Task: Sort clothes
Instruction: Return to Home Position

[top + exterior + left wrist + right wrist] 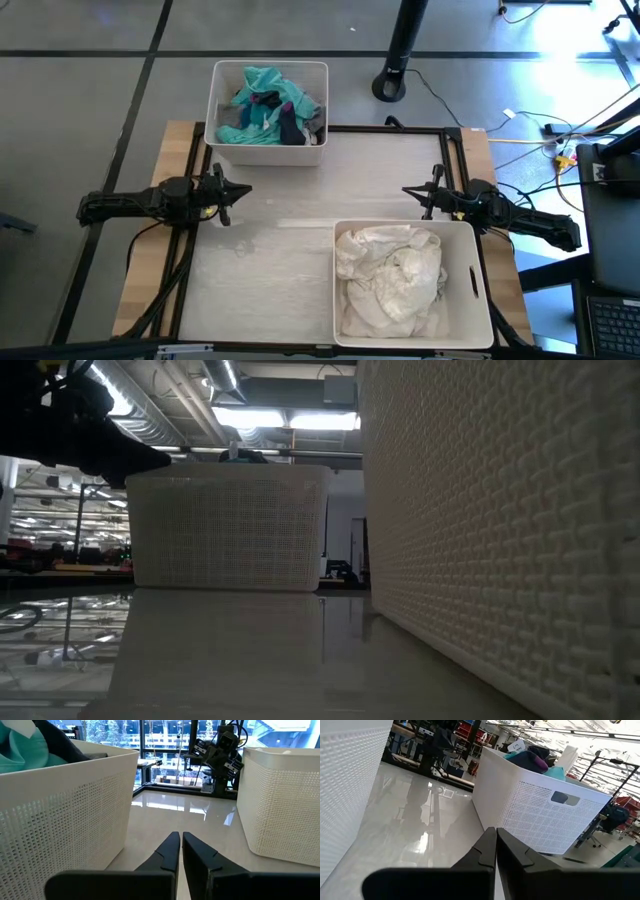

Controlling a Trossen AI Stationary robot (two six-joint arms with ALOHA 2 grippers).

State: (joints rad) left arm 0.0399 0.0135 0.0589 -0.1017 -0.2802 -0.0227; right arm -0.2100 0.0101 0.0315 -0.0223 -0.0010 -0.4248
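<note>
Nearest the front edge, a white rectangular plastic bin with finely perforated walls [484,310] is seen on the right half of the glossy white tabletop [260,280]. It is filled with crumpled white fabric garments [390,275], heaped in soft folds and deep creases. A slot handle is cut into its right-hand wall. Pale wooden boards [150,230] are seen along the table's sides, outside a dark frame.

Just beyond that bin, at mid-table, both dark arms are stretched out level and pointed at each other across the bare, reflective surface. The left gripper [232,190] is held over the table's left side. Its two dark wedge-shaped fingers [170,851] are drawn together to a hairline slit, and nothing is gripped between them. The right gripper [412,190] is held just past the near bin's far wall. Its fingers [487,847] are pressed tip to tip, and nothing is gripped there either.

Farthest off, a second white perforated plastic bin [215,120] is set at the table's far edge, left of centre. It is packed with teal and dark soft garments [262,95], tumbled together with small grey and black pieces. In the right wrist view a dark bundle and a teal fold are seen rising over its rim, and an oval handle hole is seen in its wall.
</note>
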